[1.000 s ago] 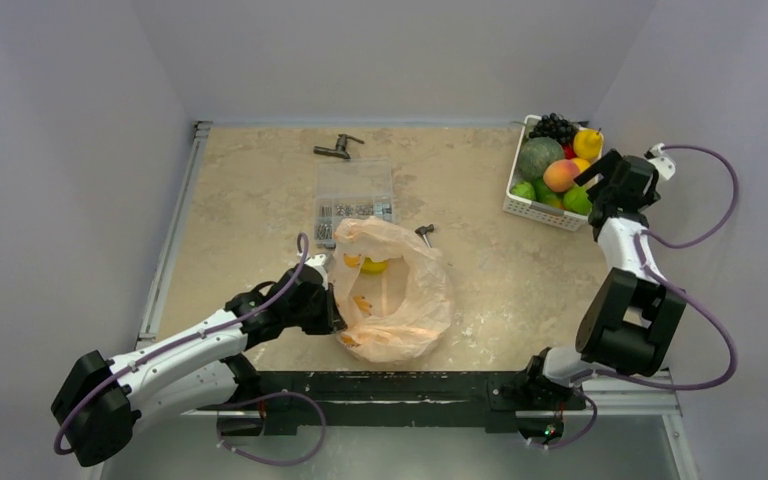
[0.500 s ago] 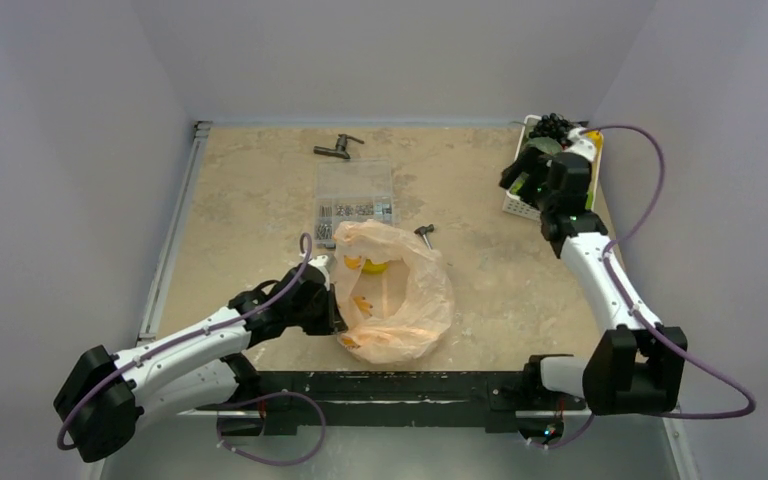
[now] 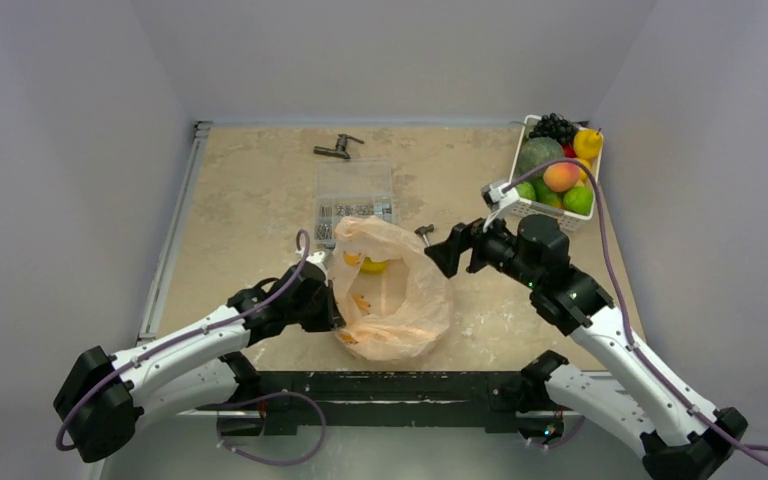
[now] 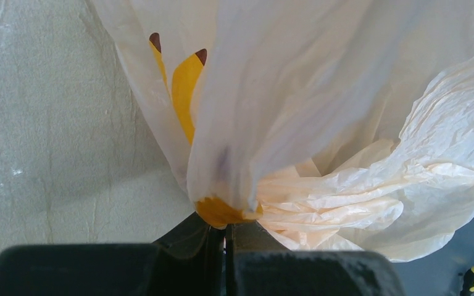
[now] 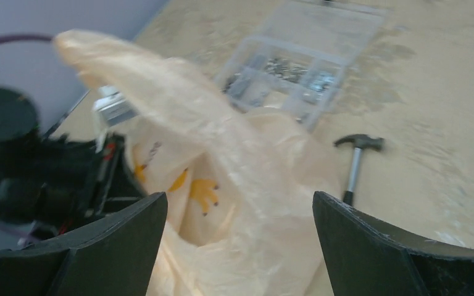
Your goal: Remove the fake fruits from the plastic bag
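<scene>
The left gripper (image 3: 332,305) sits at the left edge of the bag (image 3: 400,300), its jaws pressed together on a fold of the thin film. The left wrist view shows the bag (image 4: 345,123) fanning up out of the closed left gripper (image 4: 228,228). Neither has shifted over the last second, so the mouth is still held up and open.

Inside the bag, near its far rim, a yellow-green fruit (image 3: 372,265) shows through the opening. At least one piece is therefore still to come out. Just behind the bag lies a clear parts box (image 3: 355,200), and a small hammer (image 3: 425,233) lies at its near right corner.

The right arm is what has changed. A second ago it was well to the right of the bag, over the basket (image 3: 540,208), and now it has swung across. The right gripper (image 3: 440,250) hangs just beside the bag's right edge, facing the mouth. From its own camera the right gripper (image 5: 241,216) is spread wide and holds nothing, with the bag (image 5: 222,154) filling the gap ahead.

Far right of the bag, the basket already holds a peach (image 3: 560,176) and a green ball (image 3: 577,200). This looks like the return trip for the next fruit, with the reach into the bag still to come.
</scene>
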Controlling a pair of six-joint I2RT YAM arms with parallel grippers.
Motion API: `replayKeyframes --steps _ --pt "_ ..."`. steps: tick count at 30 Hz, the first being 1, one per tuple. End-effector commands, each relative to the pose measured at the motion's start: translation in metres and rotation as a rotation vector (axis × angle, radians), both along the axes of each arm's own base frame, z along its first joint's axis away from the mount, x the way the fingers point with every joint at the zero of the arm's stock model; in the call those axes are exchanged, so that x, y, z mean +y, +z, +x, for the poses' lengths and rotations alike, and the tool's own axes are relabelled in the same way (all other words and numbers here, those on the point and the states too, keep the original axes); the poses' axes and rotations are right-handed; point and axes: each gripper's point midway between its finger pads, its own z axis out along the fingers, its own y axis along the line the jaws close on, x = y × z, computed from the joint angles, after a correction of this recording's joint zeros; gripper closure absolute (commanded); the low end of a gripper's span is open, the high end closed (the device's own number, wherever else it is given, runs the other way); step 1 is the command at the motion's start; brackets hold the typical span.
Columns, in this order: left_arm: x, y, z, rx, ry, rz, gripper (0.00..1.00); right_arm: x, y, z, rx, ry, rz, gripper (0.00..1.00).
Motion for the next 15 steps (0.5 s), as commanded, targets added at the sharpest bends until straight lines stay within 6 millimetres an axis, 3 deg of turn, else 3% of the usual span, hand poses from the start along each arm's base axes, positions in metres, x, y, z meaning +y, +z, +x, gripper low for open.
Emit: replayKeyframes --steps 1,5,8,12,15 --pt "-0.003 0.016 0.01 -0.032 0.053 -0.028 1.0 0.053 0.015 -0.046 -0.097 0.329 -0.058 0.12" --pt "-0.001 0.016 0.012 -0.035 0.073 -0.017 1.0 0.118 -0.008 -0.085 -0.097 0.511 -0.133 0.16" --pt "0.001 0.018 0.012 -0.034 0.087 -0.008 1.0 0.156 -0.03 -0.1 -0.109 0.564 -0.211 0.18" --pt "0.005 0.022 0.012 -0.042 0.097 -0.002 1.0 0.169 -0.066 -0.061 -0.116 0.384 -0.341 0.33" --pt "0.008 0.023 0.012 -0.042 0.102 0.009 1.0 0.171 -0.088 -0.031 -0.147 0.255 -0.432 0.36"
